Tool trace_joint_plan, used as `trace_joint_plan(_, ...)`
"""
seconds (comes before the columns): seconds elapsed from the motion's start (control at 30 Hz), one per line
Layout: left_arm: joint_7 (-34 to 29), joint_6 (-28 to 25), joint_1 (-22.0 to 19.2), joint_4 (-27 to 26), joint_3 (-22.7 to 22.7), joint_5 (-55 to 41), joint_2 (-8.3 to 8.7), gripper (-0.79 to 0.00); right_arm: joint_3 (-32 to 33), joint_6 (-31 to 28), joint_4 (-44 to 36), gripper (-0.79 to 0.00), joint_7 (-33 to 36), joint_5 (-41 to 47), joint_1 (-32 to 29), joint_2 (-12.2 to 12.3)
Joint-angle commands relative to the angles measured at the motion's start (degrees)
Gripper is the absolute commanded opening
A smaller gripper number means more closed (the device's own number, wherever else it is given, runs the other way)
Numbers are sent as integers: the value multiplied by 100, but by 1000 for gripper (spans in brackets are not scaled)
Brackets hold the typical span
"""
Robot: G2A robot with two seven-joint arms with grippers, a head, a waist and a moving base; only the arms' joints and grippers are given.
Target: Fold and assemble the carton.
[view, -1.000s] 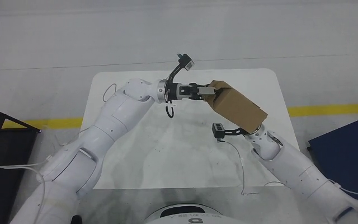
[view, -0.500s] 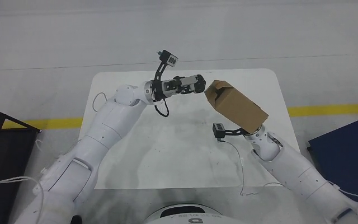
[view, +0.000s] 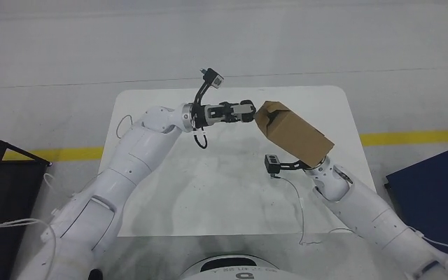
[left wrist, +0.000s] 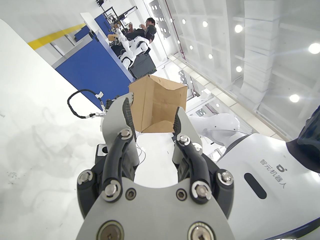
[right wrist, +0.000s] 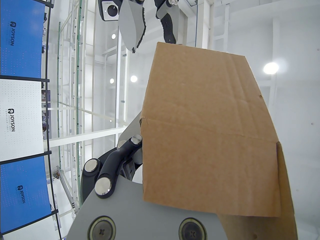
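Left claw (view: 250, 110) gapes wide and empty, its tips just at the folded end of the carton (view: 294, 133), right of centre in the top view. Right claw (view: 313, 158) grips the carton's other end, raised off the surface (view: 210, 203).

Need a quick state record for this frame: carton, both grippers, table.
carton: brown, partly formed, held tilted above the table, open end toward the left gripper
right gripper: shut on carton, at its lower end
left gripper: open, level with the carton's open end; contact unclear
table: white, beneath both arms
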Motion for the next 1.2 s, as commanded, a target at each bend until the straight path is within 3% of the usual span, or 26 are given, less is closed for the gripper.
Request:
trace_joint_plan(0.0,-23,23,-67,39,29,-69,-31,-422,13,0,20,-785,-11,0,-12,-2)
trace_joint_plan(0.23,-81,81,-217,113,145,41,-95,-443,52,0,58,-785,-30,0,-52,-18)
trace_joint_plan(0.47,-67,67,-347,177,246,319,-115,-520,35,0,93,-785,-65,0,-24,-52)
trace_joint_plan(0.83,8,-7,-517,178,395,736,-125,-539,-38,0,204,-785,-75,0,59,-119)
trace_joint_plan(1.17,253,-77,-716,344,515,1373,-221,-634,-74,0,340,-785,-75,0,119,-172)
